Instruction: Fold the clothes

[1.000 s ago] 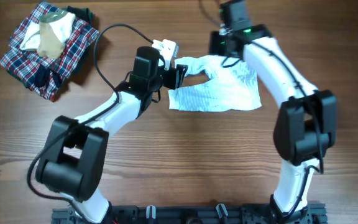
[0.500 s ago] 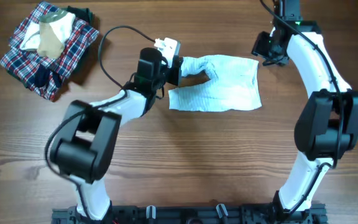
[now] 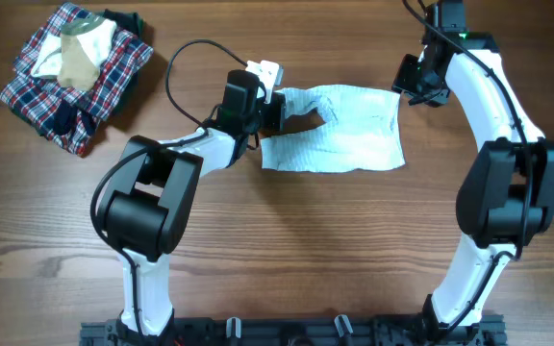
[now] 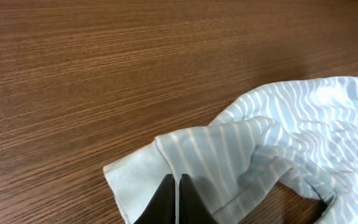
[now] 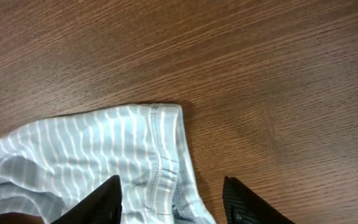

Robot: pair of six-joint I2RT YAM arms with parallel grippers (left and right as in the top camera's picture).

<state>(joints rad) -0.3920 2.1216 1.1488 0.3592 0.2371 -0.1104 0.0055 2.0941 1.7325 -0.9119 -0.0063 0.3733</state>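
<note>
The clothes (image 3: 344, 135) are one pale blue-white striped garment lying crumpled on the wooden table, right of centre at the back. My left gripper (image 3: 279, 106) is at its upper left corner. In the left wrist view the gripper (image 4: 178, 185) is shut, pinching the hem of the clothes (image 4: 291, 143), and the cloth just right of it is bunched and raised. My right gripper (image 3: 405, 85) hovers at the upper right corner. In the right wrist view it (image 5: 171, 186) stands open, its fingers either side of the seamed edge of the clothes (image 5: 104, 149).
A red-navy-white plaid garment (image 3: 99, 82) lies bundled at the back left with a beige-cream garment (image 3: 77, 53) on top. A black cable (image 3: 173, 67) loops from the left arm over the table. Bare wood surrounds the clothes.
My left gripper has shut on the garment's upper left corner. My right arm has swung from the garment's top middle out to its upper right corner.
</note>
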